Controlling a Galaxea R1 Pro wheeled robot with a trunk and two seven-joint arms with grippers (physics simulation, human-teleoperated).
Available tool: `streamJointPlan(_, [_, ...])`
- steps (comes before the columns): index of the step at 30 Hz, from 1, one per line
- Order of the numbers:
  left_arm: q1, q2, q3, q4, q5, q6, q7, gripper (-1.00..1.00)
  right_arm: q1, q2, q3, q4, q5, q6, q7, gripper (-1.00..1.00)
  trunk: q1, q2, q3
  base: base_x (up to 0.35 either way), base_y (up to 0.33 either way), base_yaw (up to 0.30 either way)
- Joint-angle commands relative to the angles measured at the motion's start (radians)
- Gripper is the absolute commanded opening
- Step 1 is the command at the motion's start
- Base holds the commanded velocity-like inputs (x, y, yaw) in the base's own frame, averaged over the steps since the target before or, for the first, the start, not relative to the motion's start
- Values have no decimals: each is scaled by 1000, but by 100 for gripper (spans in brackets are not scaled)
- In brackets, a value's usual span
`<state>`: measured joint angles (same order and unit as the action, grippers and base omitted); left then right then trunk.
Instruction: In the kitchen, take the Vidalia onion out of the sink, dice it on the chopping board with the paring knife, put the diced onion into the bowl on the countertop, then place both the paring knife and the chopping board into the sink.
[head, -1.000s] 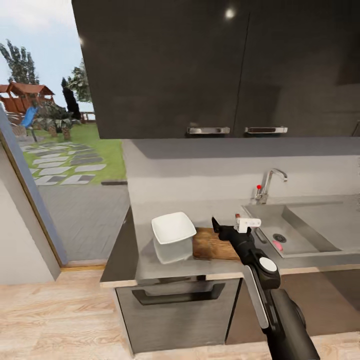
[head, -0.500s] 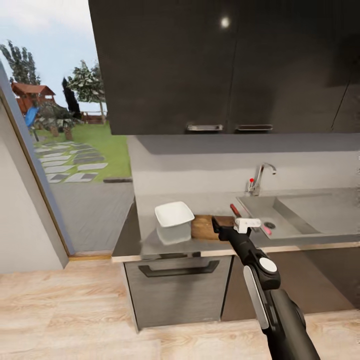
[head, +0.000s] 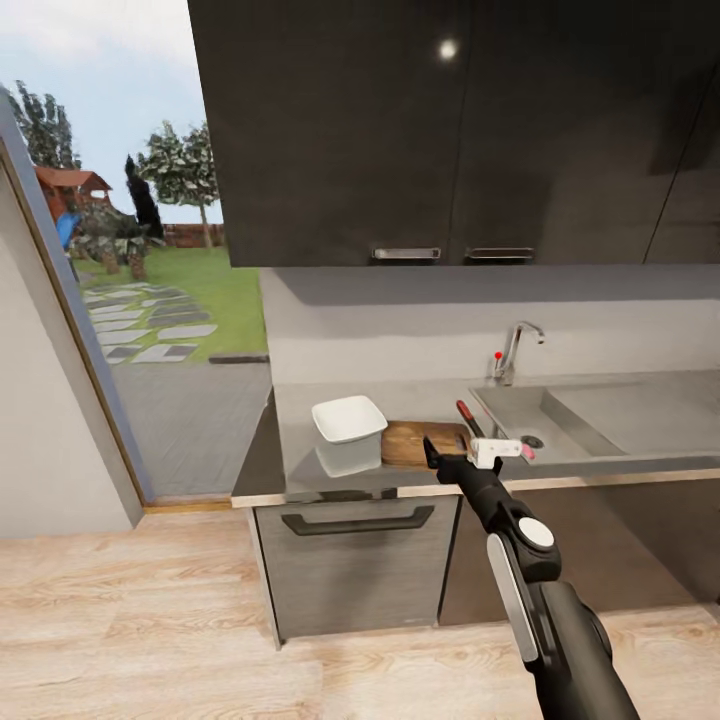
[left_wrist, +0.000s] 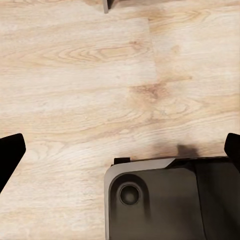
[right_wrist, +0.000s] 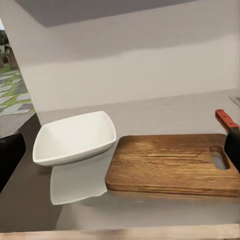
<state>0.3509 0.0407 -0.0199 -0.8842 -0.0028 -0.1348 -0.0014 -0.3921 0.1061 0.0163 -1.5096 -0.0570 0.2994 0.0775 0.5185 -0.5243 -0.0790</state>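
On the grey countertop (head: 300, 400) stands the white square bowl (head: 348, 419) (right_wrist: 75, 137), with the brown chopping board (head: 412, 441) (right_wrist: 170, 165) touching its side. The paring knife (head: 467, 415) (right_wrist: 225, 119) lies just past the board's slot end, red handle showing. The steel sink (head: 600, 412) sits beyond, and a pink bit of the Vidalia onion (head: 527, 452) peeks out near its drain. My right gripper (head: 445, 455) (right_wrist: 121, 150) hovers open at the counter's front edge, facing board and bowl. My left gripper (left_wrist: 120, 150) hangs open over the floor.
Dark wall cabinets (head: 450, 130) hang above the counter. A chrome tap (head: 515, 350) with a red knob stands behind the sink. A drawer front with a bar handle (head: 365, 520) sits below. A glass opening to the garden (head: 130, 300) is at the left. Wooden floor (head: 130, 620) lies in front.
The whole picture has shifted: the counter looks smaller and farther, with more floor in view, so the camera has backed away. My right arm holds the same pose.
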Motion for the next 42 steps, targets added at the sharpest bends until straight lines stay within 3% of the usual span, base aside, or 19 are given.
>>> streamJointPlan(1, [0,1,-2,-1,0,-2,0,100,1,1,-1,-1,-6,5,2,100,1,-2,-2,-3,0,0])
streamJointPlan(8, [0,1,-2,-2,-1,-2,0,100,43,1,0,3,-4,-5,4,100,1,-2,-2,0,0,0])
streamJointPlan(13, [0,2,-1,-3,-1,-2,1,100,92,1,0,9,7,-52,5,100,1,-2,-2,0,0,0])
streamJointPlan(21, [0,2,0,-2,-1,-2,1,100,193,-1,-2,46,64,-150,41,100,1,-2,-2,0,0,0])
streamJointPlan(26, [0,2,0,2,0,-2,1,100,222,-15,-4,155,100,-242,136,100,1,-2,-2,0,0,0])
streamJointPlan(31, [0,2,0,3,0,-2,1,100,227,-41,-4,274,106,-327,166,100,1,-2,-2,0,0,0])
streamJointPlan(32, [0,2,0,7,0,-2,1,100,228,-57,-6,378,107,-401,173,100,1,-2,-2,0,0,0])
streamJointPlan(37, [2,2,0,11,1,-2,1,100,228,-108,-7,520,105,-471,201,100,1,-2,-2,0,0,0])
streamJointPlan(42, [1,2,0,19,0,-2,2,100,228,-126,-8,683,105,-545,224,100,1,-2,-2,0,0,0])
